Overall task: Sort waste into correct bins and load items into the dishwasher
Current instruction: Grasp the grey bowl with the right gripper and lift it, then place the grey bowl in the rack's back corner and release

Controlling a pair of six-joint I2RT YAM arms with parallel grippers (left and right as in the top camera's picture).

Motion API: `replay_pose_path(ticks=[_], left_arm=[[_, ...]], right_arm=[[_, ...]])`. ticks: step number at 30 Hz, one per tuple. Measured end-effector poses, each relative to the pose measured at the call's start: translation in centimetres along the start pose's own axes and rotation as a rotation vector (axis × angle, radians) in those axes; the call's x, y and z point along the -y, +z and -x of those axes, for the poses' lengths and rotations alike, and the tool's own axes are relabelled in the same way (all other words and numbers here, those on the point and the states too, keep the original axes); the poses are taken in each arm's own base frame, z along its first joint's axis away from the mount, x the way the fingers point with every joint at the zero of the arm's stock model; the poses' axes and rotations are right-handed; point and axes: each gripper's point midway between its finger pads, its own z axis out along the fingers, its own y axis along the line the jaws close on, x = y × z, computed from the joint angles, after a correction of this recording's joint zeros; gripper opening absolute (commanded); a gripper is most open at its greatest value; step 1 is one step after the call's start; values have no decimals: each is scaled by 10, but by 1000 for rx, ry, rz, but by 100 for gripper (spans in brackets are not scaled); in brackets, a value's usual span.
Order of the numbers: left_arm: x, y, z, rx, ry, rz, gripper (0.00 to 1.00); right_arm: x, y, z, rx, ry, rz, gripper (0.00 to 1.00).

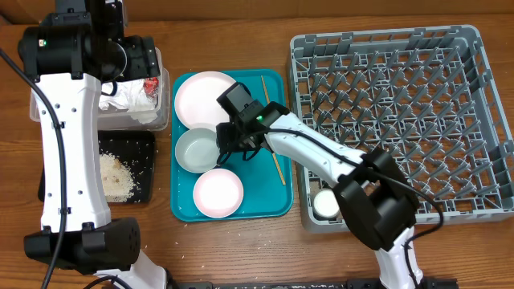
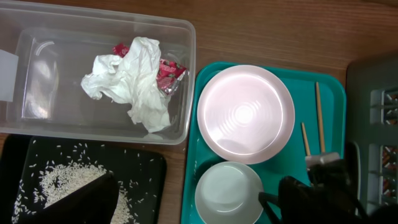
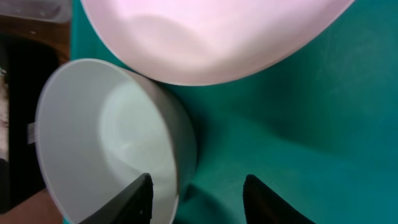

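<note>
Right pincer (image 3: 200, 198) part-open, astride near wall of grey-green bowl (image 3: 106, 137). One finger (image 3: 138, 200) inside rim, other outside over teal tray (image 3: 298, 112); gap shows, no grip yet. Bowl sits on tray between upper plate (image 1: 205, 98) and lower plate (image 1: 218, 193).

Left pincer (image 1: 136, 66) above clear tub (image 2: 186, 74); fingers spread wide open.

Napkin (image 2: 134, 81) and red wrappers (image 2: 169, 73) in tub. Rice (image 2: 62, 183) in black tray (image 2: 149, 180).

Brown wooden table (image 1: 241, 249) with visible grain fills the whole background. The light is even and soft, casting only faint shadows.
</note>
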Motion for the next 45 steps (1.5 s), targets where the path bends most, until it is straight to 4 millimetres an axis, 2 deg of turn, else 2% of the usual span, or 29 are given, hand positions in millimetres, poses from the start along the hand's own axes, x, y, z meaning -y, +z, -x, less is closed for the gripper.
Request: replay_pose_path(ticks=[3,7,9,12,17,21,26,30,32,33,38,41,45], left_arm=[[0,0,0,1,-8,0,85],[0,0,0,1,-12,0,88],[0,0,0,1,-12,1,89],[0,0,0,2,-15,1,92],[-1,0,0,1,-16,3,96],[-1,0,0,0,-16,4,100],[-1,0,0,0,-16,4,100],[-1,0,-1,-2,-16,5,100],[-1,0,0,-2,-16,4,100],[-1,0,-1,-2,-16,4,100],[-1,0,-1,-2,-16,4,100],[-1,0,-1,-2,-16,4,100],[-1,0,-1,-2,-16,4,100]], right_arm=[[4,12,-5,-25,3,0,35],[2,14,-5,-27,4,11,26],[1,14,-6,-28,1,14,15],[0,14,-6,-34,0,22,4],[5,6,-11,-82,29,7,4],[7,-16,7,-78,50,-3,4],[8,-64,49,12,48,-56,4],[25,-121,78,130,56,-190,4],[43,-157,92,217,70,-290,4],[59,-181,99,273,83,-371,4],[134,-263,113,454,155,-750,4],[171,-294,126,561,189,-953,4],[201,-307,139,609,167,-1121,4]])
